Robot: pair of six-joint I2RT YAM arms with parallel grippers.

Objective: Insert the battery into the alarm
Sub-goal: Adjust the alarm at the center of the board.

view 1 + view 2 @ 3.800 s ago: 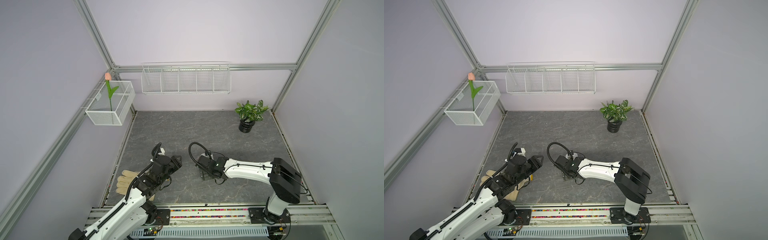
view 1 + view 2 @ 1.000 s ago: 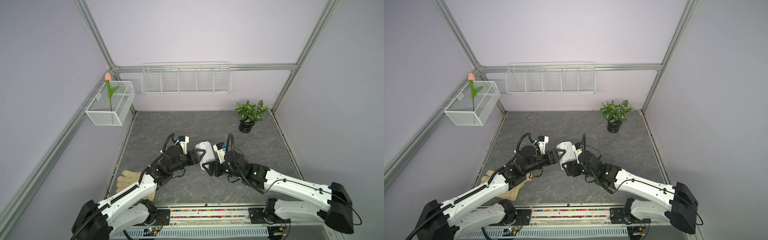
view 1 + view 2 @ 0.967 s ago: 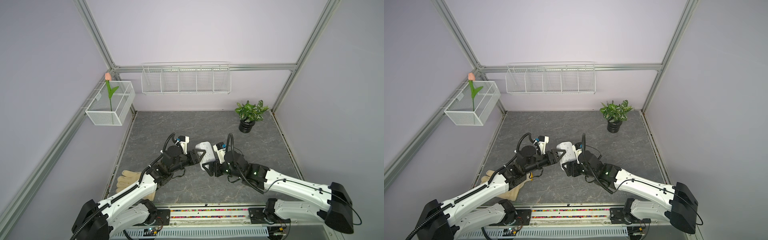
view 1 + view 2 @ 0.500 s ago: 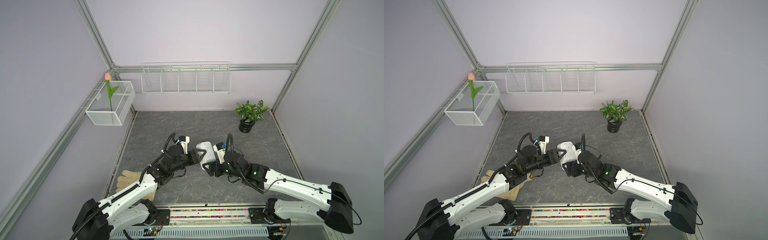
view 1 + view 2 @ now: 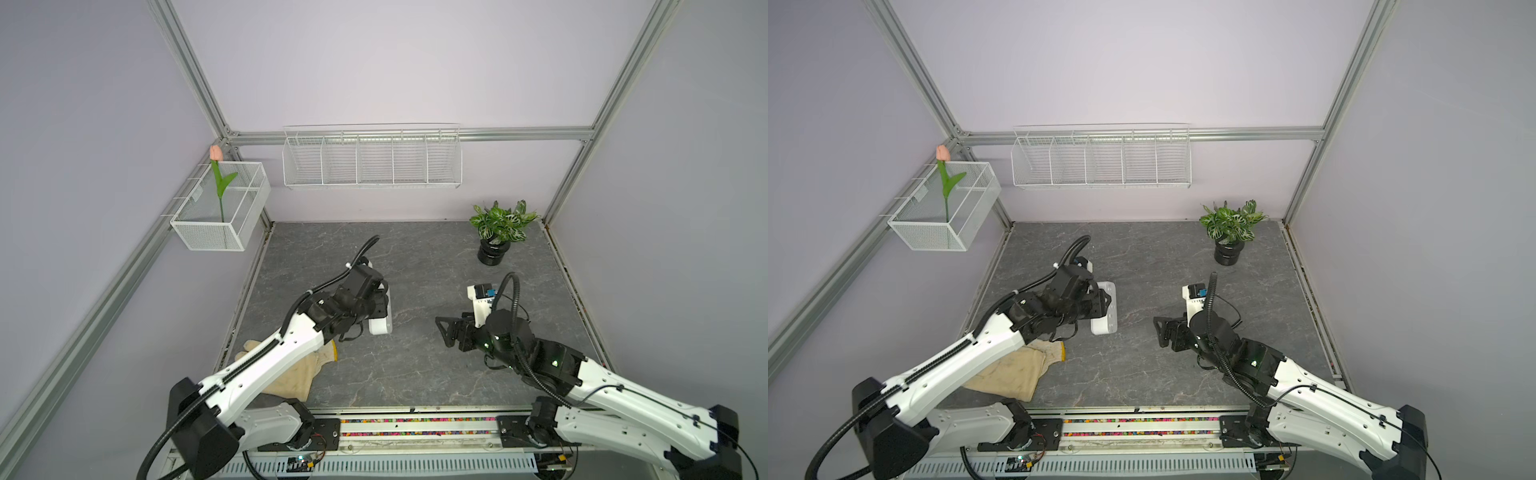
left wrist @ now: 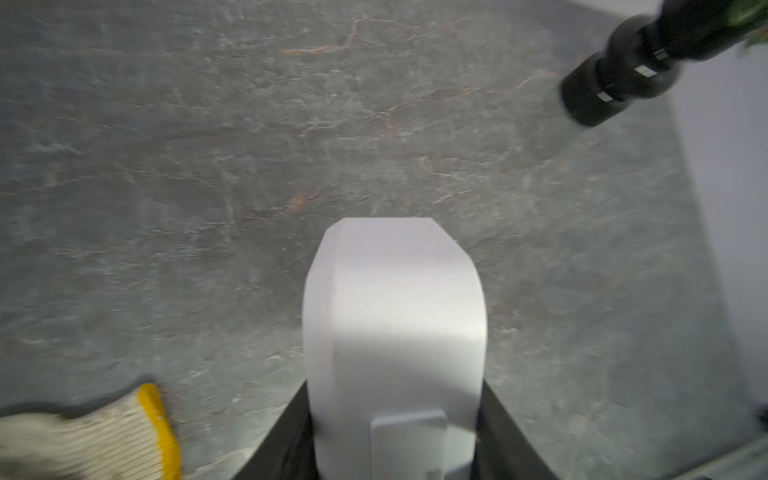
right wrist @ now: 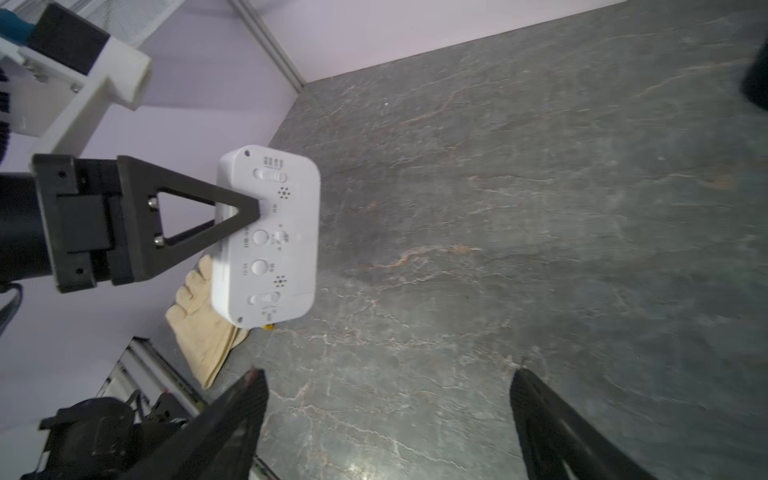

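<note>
Closest to my base, a cream work glove [image 5: 291, 374] with a yellow cuff lies flat on the grey stone-look table [image 5: 415, 374], at its front left corner, partly under my left arm. In the left wrist view its cuff [image 6: 158, 419] shows just beside what I am holding.

Further out, my left gripper [image 5: 380, 305] is clamped on the alarm [image 5: 381, 326], one black finger on each broad face. It is a white rounded box held on edge over the left half of the table, and both top views show it [image 5: 1105, 311]. Its lower edge is clear of the surface. From my right wrist camera I see its back [image 7: 282, 249] turned toward my right arm, with round buttons, sliders and small speaker holes. One left finger [image 7: 232, 212] presses across its middle.

My right gripper [image 5: 444, 331] hangs over the right half of the table with its jaws spread wide and nothing in them. In the wrist view the two fingertips stand far apart [image 7: 386, 374]. It points at the alarm but is well apart from it, with bare table between.

Further back, a small potted plant [image 5: 500, 220] in a black pot stands near the rear right corner. On the back wall hangs a white wire shelf [image 5: 372, 160]. On the left wall is a white mesh box [image 5: 216, 232] holding a pink tulip [image 5: 215, 153].
</note>
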